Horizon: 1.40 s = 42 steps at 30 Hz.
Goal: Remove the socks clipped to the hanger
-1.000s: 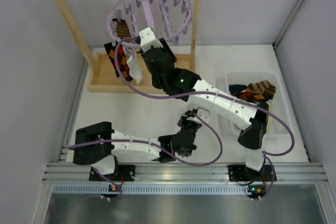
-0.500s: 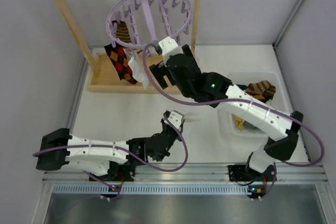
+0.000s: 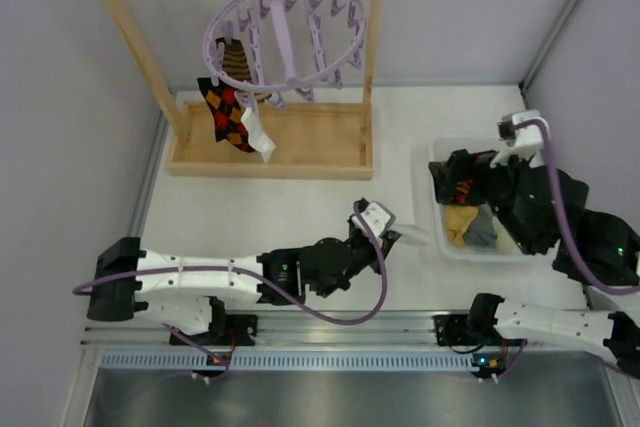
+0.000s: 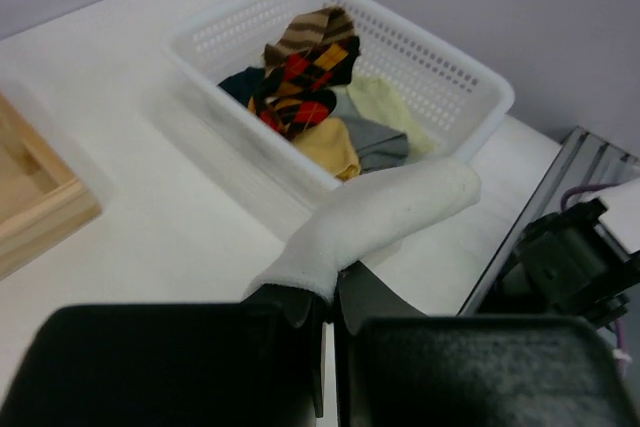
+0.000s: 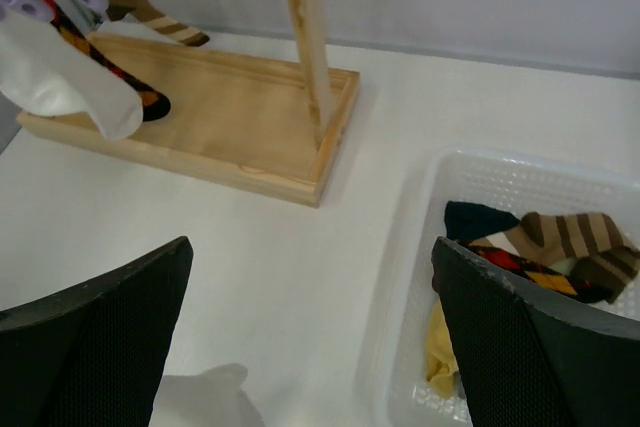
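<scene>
Left wrist: white sock (image 4: 390, 212) in tool (image 4: 330, 309)

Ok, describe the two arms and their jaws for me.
Both the left arm and right arm have white link shells with black joint housings, a lilac cable running along each, and small green lights. The jaws are flat, black and finely textured.

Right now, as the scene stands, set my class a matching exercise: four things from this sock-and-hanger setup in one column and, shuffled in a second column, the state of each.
Column 1
1. left gripper
2. right gripper
3. hanger
4. basket

Column 2
A. open and empty
B. has an argyle sock clipped on
C. shut on a white sock
D. has a striped sock lying inside

Pairs: 1-C, 2-A, 3-B, 4-D
</scene>
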Tool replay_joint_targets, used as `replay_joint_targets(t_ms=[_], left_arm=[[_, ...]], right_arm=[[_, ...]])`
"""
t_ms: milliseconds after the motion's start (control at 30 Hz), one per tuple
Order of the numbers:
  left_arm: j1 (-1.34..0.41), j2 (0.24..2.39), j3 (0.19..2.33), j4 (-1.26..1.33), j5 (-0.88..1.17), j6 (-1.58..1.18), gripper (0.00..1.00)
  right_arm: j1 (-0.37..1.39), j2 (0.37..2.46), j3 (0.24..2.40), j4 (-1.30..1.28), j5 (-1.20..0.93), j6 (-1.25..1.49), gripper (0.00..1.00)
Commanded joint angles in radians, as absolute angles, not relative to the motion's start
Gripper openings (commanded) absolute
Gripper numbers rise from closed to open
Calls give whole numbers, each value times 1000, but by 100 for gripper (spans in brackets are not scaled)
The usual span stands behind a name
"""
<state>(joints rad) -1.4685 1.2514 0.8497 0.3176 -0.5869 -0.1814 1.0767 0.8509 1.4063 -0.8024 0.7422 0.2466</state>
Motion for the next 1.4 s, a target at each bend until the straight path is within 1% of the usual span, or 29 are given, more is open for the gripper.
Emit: replay_joint_targets(t_ms=[0,33,100,133,200,233,300,333,367,400,433,500,533,600,667,733,767,800,833,933,967,1033,1067,1100,1167,1200,1267,1300,1367], left_arm=[[-1465,1339,1014,296,-503,-166,0],[-1460,1409,1091,279,-496,-160,0],[-1438,1478,1169,262,-454,-160,0],[-1424,1550,1245,252,-416,-169,0],[-1373,1623,1319,238,-300,-195,0],[-1356,1693,1409,226,-260,-205,0],[-1316,1777,1512,170,-172,-212,0],[-1312,1817,1614,154,-169,-195,0],[-1312,1910,1670,100,-167,-175,0],[-1312,1951,1725,75,-164,-169,0],[-1312,1997,1827,51,-164,-161,0],[-1304,2123,1923,-24,-140,-159,0],[-1299,2163,2018,-46,-120,-169,0],[-1282,2253,2080,-77,-103,-189,0],[-1272,2290,2121,-90,-89,-196,16],[-1263,2324,2144,-115,-54,-206,39],[-1250,2325,2138,-115,-45,-219,69],[-1244,2324,2132,-115,-41,-222,88],[-1241,2312,2117,-120,-40,-222,99],[-1238,2245,2054,-129,-34,-192,99],[-1238,2218,2031,-129,-63,-183,99],[-1238,2166,1932,-127,-104,-176,99],[-1236,2104,1890,-126,-153,-178,99],[-1236,2074,1800,-126,-175,-184,99],[-1233,1982,1706,-124,-239,-213,99],[-1232,1952,1627,-124,-270,-221,99],[-1232,1880,1548,-124,-320,-238,99],[-1232,1855,1472,-124,-398,-247,99],[-1226,1800,1390,-123,-442,-285,99]], right_arm=[[1065,758,1364,-914,876,360,99],[1063,709,1349,-932,905,371,99],[1063,674,1345,-960,931,397,99],[1063,642,1347,-968,951,402,99],[1063,603,1359,-994,982,411,99],[1063,594,1367,-1006,995,414,99],[1063,578,1385,-1026,1009,416,100],[1063,568,1405,-1026,1014,405,99],[1063,568,1417,-1029,1017,387,100],[1063,568,1446,-1034,1022,380,99],[1063,574,1462,-1040,1034,373,99],[1065,581,1508,-1066,1042,362,99],[1063,586,1519,-1075,1042,361,99],[1063,591,1532,-1080,1039,353,100],[1063,598,1534,-1084,1039,345,100],[1063,606,1539,-1097,1048,348,100],[1063,606,1540,-1100,1051,351,99],[1063,606,1539,-1098,1054,350,100],[1063,607,1539,-1092,1058,353,99],[1063,617,1526,-1082,1061,350,100],[1063,618,1525,-1078,1060,351,100],[1063,624,1519,-1069,1058,350,100],[1063,623,1516,-1043,1052,347,99],[1063,611,1503,-1022,1020,339,99],[1063,598,1487,-967,1002,316,99],[1063,597,1476,-956,987,311,99],[1063,600,1465,-931,957,293,100],[1065,610,1459,-907,913,290,99],[1063,618,1453,-890,878,281,99]])
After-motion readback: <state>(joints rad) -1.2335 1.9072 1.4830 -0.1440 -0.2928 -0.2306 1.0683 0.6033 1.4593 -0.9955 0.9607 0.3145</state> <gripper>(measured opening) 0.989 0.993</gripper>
